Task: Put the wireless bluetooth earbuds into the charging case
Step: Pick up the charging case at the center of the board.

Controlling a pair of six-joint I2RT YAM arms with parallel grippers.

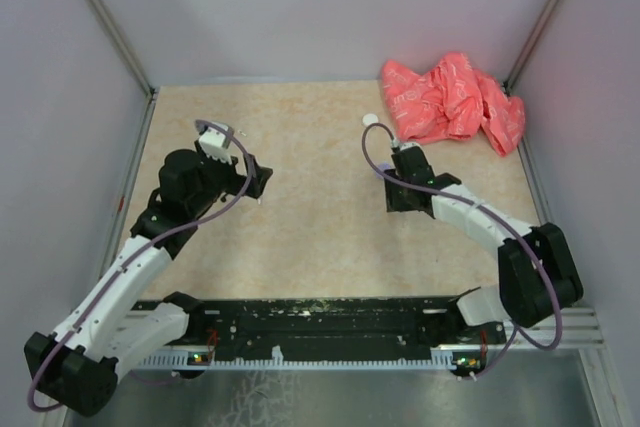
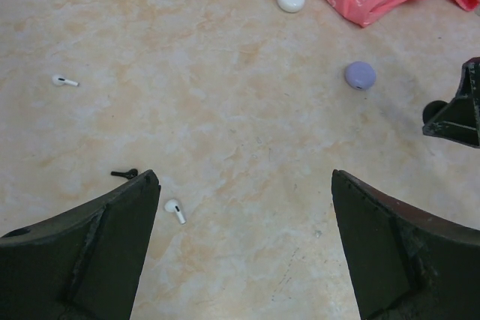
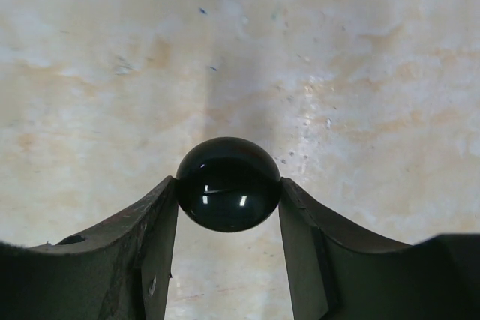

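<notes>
We've got the right gripper (image 3: 228,185) pinching the black case (image 3: 229,196), probably to steady it, left gripper (image 2: 245,179) spread wide near a white earbud (image 2: 175,210).

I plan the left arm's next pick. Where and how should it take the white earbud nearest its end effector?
Probably its rounded head, from straight above: the white earbud lies flat on the table and its stem is thin.

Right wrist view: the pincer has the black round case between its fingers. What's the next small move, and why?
Probably raise the black round case up toward the left gripper. The fingers of the right pincer touch both its sides, so it looks held, and it seems to be clear of the table.
</notes>
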